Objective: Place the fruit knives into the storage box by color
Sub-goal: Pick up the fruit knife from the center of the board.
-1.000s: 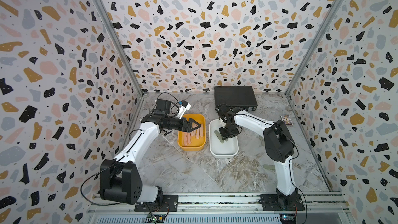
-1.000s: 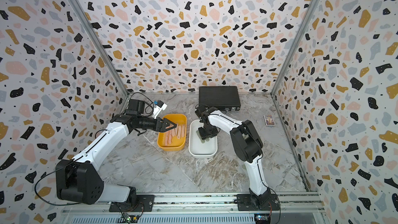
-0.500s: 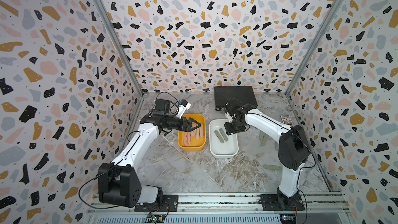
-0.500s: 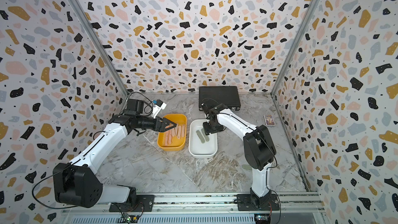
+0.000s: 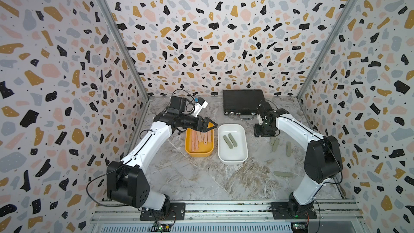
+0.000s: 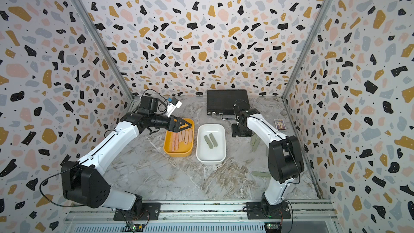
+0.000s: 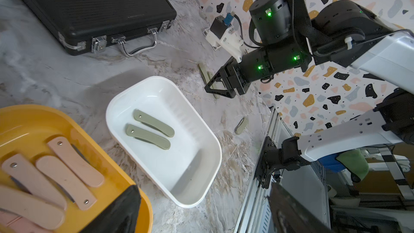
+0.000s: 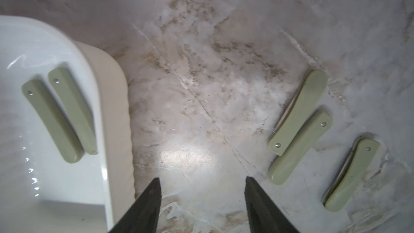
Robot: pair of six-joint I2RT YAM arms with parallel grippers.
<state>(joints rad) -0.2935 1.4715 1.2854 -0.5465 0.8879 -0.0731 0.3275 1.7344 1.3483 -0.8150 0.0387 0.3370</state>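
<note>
Several salmon-pink fruit knives (image 5: 201,138) lie in the mustard-yellow storage box (image 5: 199,153). Two sage-green knives (image 5: 230,141) lie side by side in the white storage box (image 5: 233,160). My left gripper (image 5: 211,124) hangs open and empty over the yellow box's far end. My right gripper (image 5: 265,133) points down at bare table right of the white box, open with nothing between its fingers. In the right wrist view the right gripper (image 8: 202,181) stands between the white box (image 8: 116,99) and a touching pair of green knives (image 8: 298,117). A third green knife (image 8: 351,175) lies beyond them.
A black briefcase (image 5: 244,101) lies at the back, just behind my right gripper. A small printed card box (image 6: 279,124) sits near the right wall. Another green knife (image 5: 283,174) lies on the table near the right arm's elbow.
My right gripper left a green knife in the white box, opened wider and swung right out over the table. The left arm has moved a little to the right.
</note>
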